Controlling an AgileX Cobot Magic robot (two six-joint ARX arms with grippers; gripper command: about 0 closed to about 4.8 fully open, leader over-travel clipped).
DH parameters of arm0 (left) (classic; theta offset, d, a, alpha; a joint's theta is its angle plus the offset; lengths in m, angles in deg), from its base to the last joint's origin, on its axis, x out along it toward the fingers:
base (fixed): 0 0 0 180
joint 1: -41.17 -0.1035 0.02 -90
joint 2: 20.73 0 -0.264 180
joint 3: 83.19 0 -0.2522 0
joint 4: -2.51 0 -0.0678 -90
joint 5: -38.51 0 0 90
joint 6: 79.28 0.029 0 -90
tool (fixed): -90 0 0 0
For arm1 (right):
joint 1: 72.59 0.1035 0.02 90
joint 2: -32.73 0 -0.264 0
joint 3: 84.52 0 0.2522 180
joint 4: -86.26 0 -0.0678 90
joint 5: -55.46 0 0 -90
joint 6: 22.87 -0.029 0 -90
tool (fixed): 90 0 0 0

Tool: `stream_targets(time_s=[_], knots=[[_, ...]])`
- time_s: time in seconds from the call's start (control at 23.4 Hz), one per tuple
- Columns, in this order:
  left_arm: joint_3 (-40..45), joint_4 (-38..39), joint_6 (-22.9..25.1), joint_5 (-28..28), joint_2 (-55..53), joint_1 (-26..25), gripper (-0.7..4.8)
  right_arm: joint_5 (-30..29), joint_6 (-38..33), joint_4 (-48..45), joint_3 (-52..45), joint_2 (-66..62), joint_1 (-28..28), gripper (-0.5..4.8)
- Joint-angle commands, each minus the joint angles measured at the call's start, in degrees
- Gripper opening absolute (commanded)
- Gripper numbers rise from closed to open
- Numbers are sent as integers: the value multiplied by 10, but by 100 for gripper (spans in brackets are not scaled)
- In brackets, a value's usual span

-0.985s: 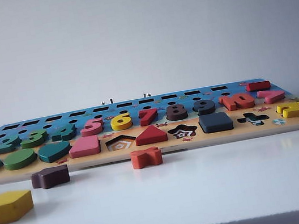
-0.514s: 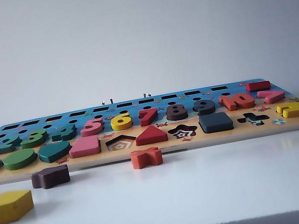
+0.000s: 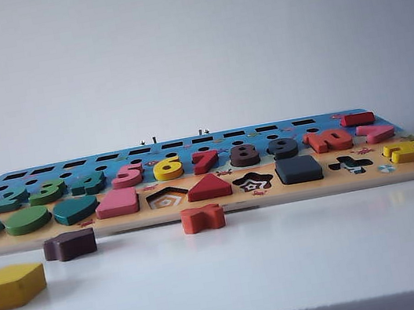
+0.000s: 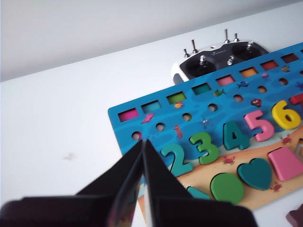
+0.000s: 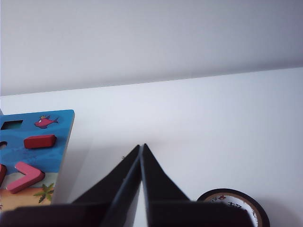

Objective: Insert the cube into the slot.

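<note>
Spread wide across the white table (image 3: 290, 268): a wooden puzzle board (image 3: 401, 172), long axis side to side in the exterior view, near edge parallel to the table front. Raised along its middle, readable numerals: 2, 3, 4, 5, 6, 7, 8, 9, with a row of small rectangular cut-outs behind on the blue strip. No brand or wording legible anywhere on the board.

Seated flat in the front row, right of centre: the cube (image 3: 298, 169), dark navy-charcoal, rounded corners, square so without a long axis, sides in line with the board's edges. Filling the slot, checkerboard floor hidden beneath. Left of it, the black star-patterned recess (image 3: 253, 183), a red triangle (image 3: 208, 187), the pentagon recess (image 3: 167, 198), and a pink block (image 3: 117, 203).

Loose on the table ahead of the board: a yellow pentagon block (image 3: 8, 287) far left, a dark brown notched piece (image 3: 69, 245), an orange-red notched piece (image 3: 202, 218). Broad bare table to the front and right.

Behind the board, seen from the left wrist: a radio controller (image 4: 220, 59), lettering too small to read.

Left gripper (image 4: 142, 142): raised above the board's left end, jaws pressed together, holding nothing. Right gripper (image 5: 142, 146): off the board's right end above bare table, likewise closed and empty, a roll of black tape (image 5: 234, 208) just beside.
</note>
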Motion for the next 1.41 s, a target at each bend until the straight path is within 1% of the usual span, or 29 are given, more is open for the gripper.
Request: stream_targets(time_s=[0.04,0.09,0.21,0.47,0.9,1.16,1.2,1.41], knots=[[22,-11,0,27,25,-4,17,3,2,3,0,1,-1,-5],[41,-18,0,49,42,-6,17,3,2,8,0,1,-1,-5],[72,-40,-7,76,64,-10,17,3,2,8,0,1,-1,-4],[123,-54,-9,105,101,-10,17,4,2,7,0,1,-1,-5],[179,-66,-8,134,154,-10,17,3,10,3,0,1,-1,-6],[197,-66,-8,137,184,-10,17,3,11,3,0,1,-1,-6],[199,-66,-8,137,188,-10,17,1,20,3,0,1,-1,-7],[203,-65,-8,137,192,-10,17,-12,22,-2,0,1,-2,-7]])
